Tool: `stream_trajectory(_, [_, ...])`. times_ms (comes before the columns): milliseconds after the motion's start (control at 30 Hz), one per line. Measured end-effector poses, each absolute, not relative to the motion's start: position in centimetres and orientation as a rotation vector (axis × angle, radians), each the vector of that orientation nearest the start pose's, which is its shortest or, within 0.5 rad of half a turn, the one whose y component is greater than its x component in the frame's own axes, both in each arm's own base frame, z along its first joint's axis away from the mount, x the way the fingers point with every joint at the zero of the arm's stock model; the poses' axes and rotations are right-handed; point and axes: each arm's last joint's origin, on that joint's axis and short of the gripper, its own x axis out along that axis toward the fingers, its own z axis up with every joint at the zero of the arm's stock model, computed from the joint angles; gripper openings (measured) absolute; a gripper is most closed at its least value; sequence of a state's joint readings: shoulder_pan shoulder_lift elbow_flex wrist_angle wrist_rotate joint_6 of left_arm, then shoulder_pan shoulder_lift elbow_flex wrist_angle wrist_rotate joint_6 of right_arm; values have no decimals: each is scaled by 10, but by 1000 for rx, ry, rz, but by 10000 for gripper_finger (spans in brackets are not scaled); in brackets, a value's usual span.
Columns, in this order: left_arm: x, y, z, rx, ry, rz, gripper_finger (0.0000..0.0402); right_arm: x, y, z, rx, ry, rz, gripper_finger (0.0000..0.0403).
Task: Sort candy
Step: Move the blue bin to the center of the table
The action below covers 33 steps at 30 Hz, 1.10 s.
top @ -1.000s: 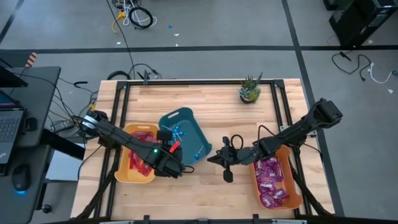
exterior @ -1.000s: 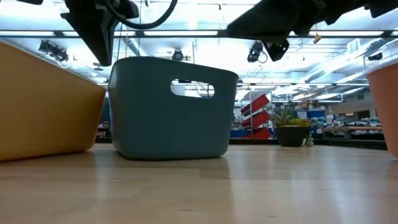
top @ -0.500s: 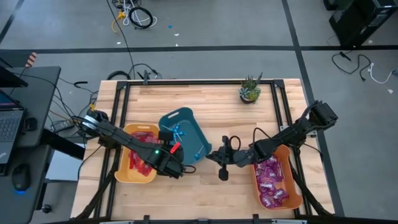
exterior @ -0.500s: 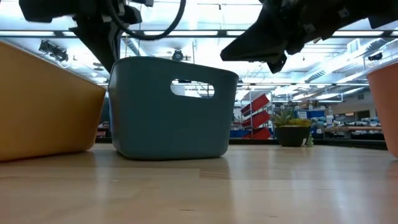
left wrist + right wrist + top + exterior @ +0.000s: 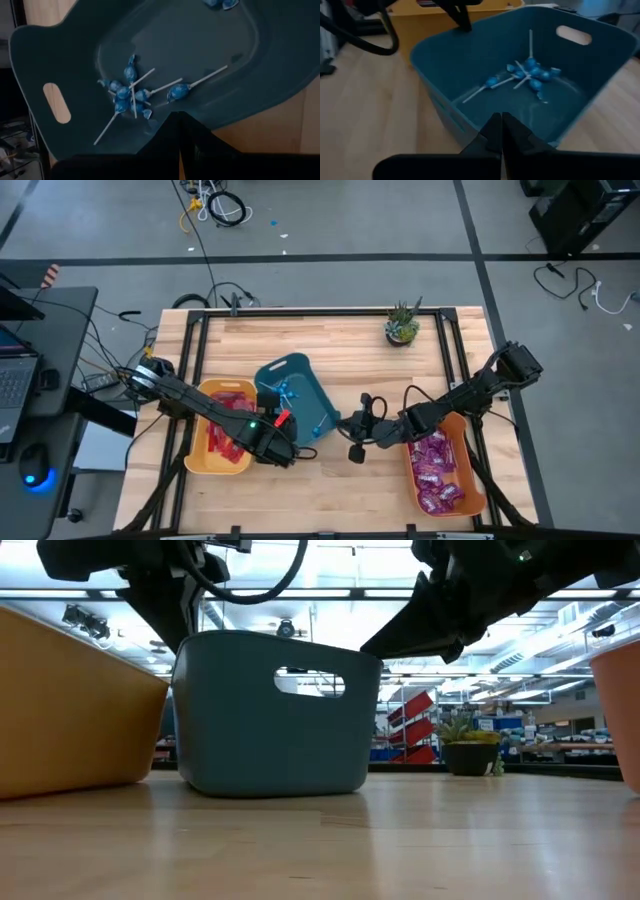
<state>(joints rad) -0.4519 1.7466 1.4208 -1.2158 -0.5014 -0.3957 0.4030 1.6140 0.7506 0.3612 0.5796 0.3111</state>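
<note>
The teal bin (image 5: 297, 395) stands between the yellow bin (image 5: 222, 430), which holds red packets (image 5: 225, 435), and the orange bin (image 5: 440, 470), which holds purple packets (image 5: 435, 470). Several blue lollipops (image 5: 131, 93) lie on the teal bin's floor. My left gripper (image 5: 179, 125) is shut and empty, hanging over that bin's left rim (image 5: 185, 640). My right gripper (image 5: 501, 125) is also shut and empty, slanting down just beside the bin's right rim (image 5: 375, 658).
A small potted plant (image 5: 402, 325) stands at the table's far right. Bare wood (image 5: 330, 490) lies along the near edge between the yellow and orange bins, and more at the far side behind the teal bin.
My right gripper has sunk and tipped its nose lower, coming closer to the teal bin's right rim. It stays shut. The bins and candy have not moved.
</note>
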Motion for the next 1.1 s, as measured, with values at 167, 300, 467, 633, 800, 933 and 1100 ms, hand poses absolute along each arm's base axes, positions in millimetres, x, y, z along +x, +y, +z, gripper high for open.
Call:
stream_trajectory(167, [297, -129, 249, 353, 1278, 296, 0, 297, 105, 174, 28, 425, -298, 0])
stream_trajectory(300, [302, -131, 249, 335, 1238, 279, 0, 295, 103, 177, -24, 431, -324, 0])
stream_trajectory(467, [308, -134, 250, 296, 1181, 253, 0, 289, 100, 189, -47, 409, -366, 0])
stream_trajectory(633, [313, -137, 252, 265, 1134, 242, 0, 284, 101, 201, -37, 379, -350, 0])
stream_trajectory(800, [315, -138, 252, 239, 1111, 224, 0, 276, 108, 213, -26, 345, -315, 0])
stream_trajectory(933, [318, -141, 253, 193, 1105, 175, 0, 268, 114, 224, -20, 315, -279, 0])
stream_trajectory(1100, [319, -143, 253, 159, 1107, 132, 0, 260, 120, 236, -7, 280, -243, 0])
